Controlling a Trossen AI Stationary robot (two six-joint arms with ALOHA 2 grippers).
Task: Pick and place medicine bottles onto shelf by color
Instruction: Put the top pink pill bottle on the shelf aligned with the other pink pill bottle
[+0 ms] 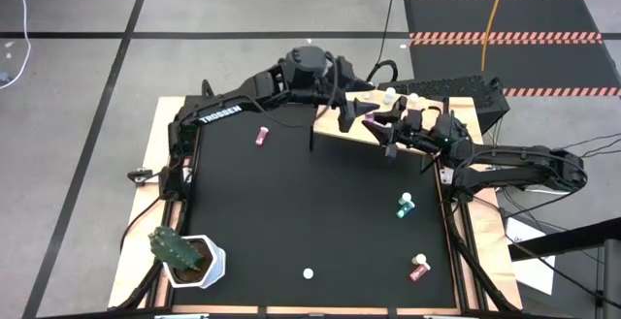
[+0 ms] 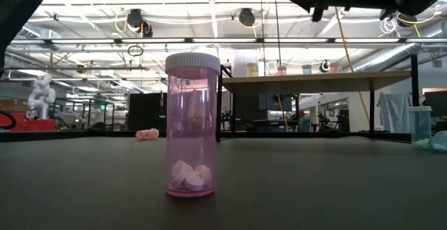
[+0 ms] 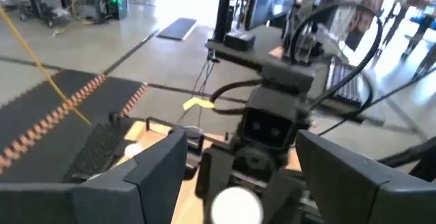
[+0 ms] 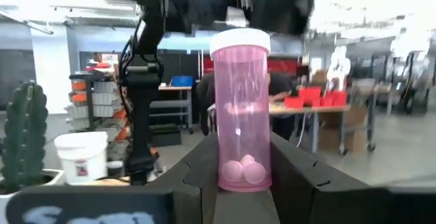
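Two grippers meet over the shelf (image 1: 335, 133) at the far side of the table. The right gripper (image 4: 244, 157) has its fingers closed against the sides of a pink pill bottle (image 4: 240, 115), white cap up, a few pale pills in its base. The bottle's long axis runs upright, crosswise to the fingers, which grip its lower half. From above, this bottle (image 1: 374, 120) sits over the board's far edge. At table level both grippers hang above the board, so I judge it carried, not yet set down. The left gripper (image 3: 242, 142) faces the right arm's wrist, its fingers spread wide and holding nothing. A white cap (image 3: 235, 205) shows low between them; I cannot tell which bottle it belongs to. Small bottles stand in a row along the shelf's far edge, their colours too small to sort from above. The right arm alone has the load, but the left gripper looks set to take it. The placing afterwards calls for a straight lowering, axis kept vertical, beside a pink neighbour. On the tabletop remain a toppled pink bottle (image 1: 262, 137), a teal bottle (image 1: 405, 205), a red bottle (image 1: 419, 269) and an upright pink bottle (image 2: 192, 125).
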